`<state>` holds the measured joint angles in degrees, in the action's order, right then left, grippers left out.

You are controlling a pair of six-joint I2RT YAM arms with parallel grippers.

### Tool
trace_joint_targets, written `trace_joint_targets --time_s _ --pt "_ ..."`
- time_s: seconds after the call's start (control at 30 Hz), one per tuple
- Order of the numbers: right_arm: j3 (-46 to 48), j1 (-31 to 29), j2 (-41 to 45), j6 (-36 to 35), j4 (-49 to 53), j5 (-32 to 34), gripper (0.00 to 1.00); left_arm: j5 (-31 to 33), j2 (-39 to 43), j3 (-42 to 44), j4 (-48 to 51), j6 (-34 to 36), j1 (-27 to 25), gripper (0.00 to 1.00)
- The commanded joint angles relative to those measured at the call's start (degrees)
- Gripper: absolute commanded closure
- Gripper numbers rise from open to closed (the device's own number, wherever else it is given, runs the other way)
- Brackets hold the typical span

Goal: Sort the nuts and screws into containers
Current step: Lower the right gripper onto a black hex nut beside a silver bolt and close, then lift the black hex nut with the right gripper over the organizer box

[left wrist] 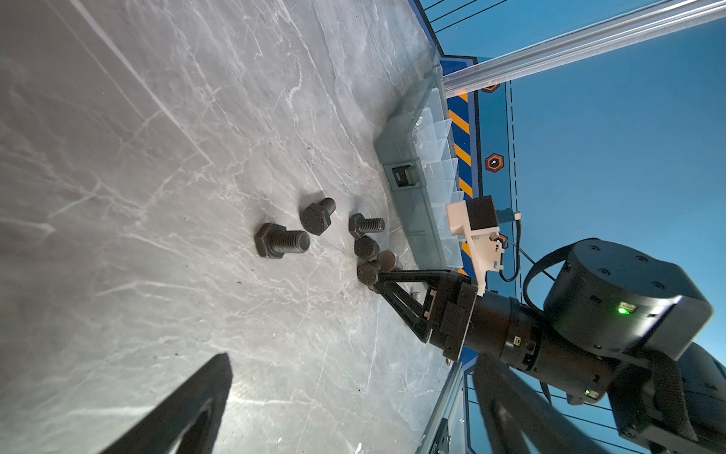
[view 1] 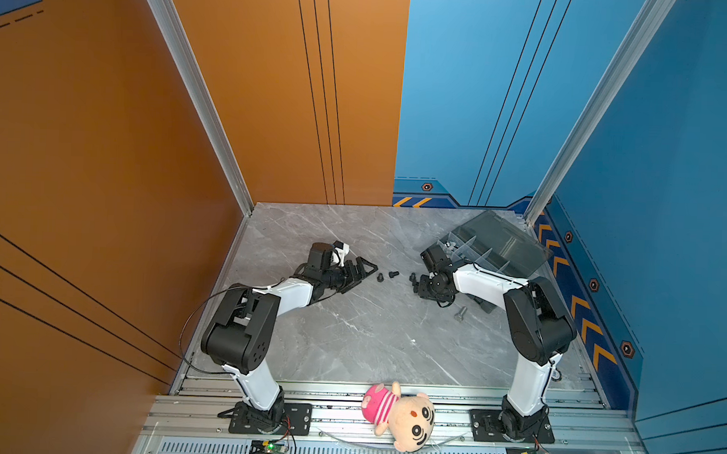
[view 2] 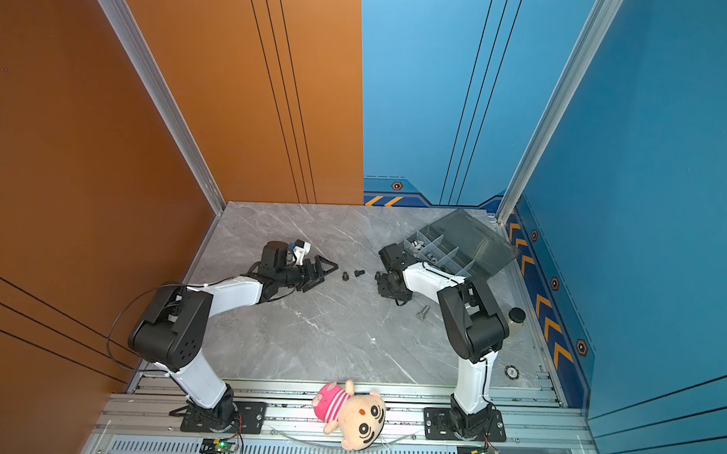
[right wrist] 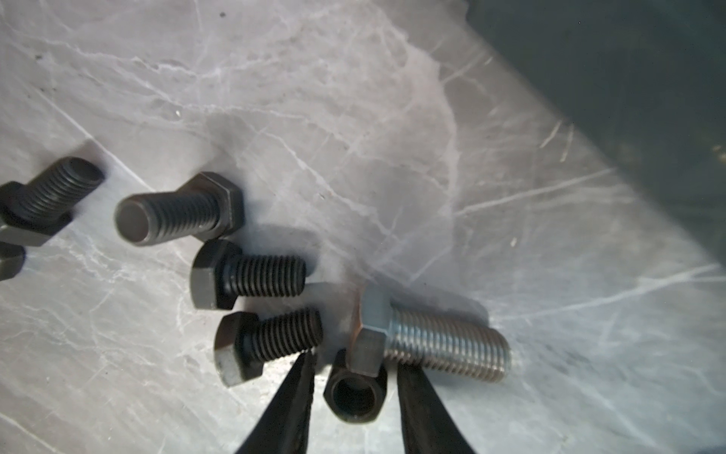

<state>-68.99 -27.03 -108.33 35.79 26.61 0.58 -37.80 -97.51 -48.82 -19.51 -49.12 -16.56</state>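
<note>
Between the right gripper's part-open fingers a black nut is straddled on the table, unclamped. It is judged light, rigid, slick; opposite flats should be taken. Just beyond, a silver screw is touched.

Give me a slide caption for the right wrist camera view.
Right gripper open astride a black hex nut beside a silver bolt, black bolts nearby.
</note>
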Motion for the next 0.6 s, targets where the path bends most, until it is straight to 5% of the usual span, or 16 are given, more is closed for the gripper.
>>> trace_joint_targets --time_s 0.0,0.3,0.57 --pt "0.0 -0.4 -1.5 -1.0 3.4 1.5 0.65 -0.9 -0.3 0.1 0.1 1.0 0.5 0.02" --pt "1.3 -0.4 1.0 -1.3 3.5 0.8 0.89 -0.9 -0.2 0.5 -0.3 0.8 0.5 0.02" --pt "2.0 1.4 8.3 -4.2 3.2 -2.4 0.94 -1.0 0.1 0.6 -0.5 0.6 0.5 0.02"
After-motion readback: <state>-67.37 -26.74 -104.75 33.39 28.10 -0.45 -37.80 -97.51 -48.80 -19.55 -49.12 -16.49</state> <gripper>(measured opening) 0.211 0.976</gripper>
